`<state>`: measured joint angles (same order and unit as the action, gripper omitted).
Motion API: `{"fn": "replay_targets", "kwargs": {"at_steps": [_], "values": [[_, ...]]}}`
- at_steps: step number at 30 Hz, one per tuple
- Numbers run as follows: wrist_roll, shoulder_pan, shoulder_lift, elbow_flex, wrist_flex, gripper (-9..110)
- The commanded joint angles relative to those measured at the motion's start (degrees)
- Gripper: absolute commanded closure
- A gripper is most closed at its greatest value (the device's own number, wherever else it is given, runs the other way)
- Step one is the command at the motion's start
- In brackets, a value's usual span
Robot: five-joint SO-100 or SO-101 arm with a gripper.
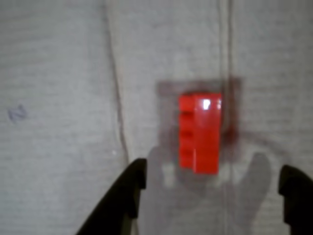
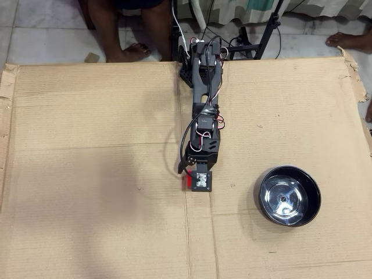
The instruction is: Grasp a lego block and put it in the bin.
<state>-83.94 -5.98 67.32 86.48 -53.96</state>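
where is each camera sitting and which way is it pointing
Wrist view: rides on the arm, looking down at the cardboard and the lego block; the open claw frames the bottom edge.
Overhead view: fixed above, looking straight down on the cardboard sheet, the whole arm and the bin.
Shared: both show the block, only a red sliver from overhead, beside the claw.
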Motion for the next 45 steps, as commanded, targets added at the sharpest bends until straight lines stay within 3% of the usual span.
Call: {"fn": "replay_targets", "kwargs": {"at_steps": [1,37,45], "values": [[-0.3,-0.4,-0.2,-1.8,1.7,71],[-0.4,-1.0,-12.7,-13.6,0.9,72],[-0.3,-2.1,-12.7,-13.6,0.9,93]]}}
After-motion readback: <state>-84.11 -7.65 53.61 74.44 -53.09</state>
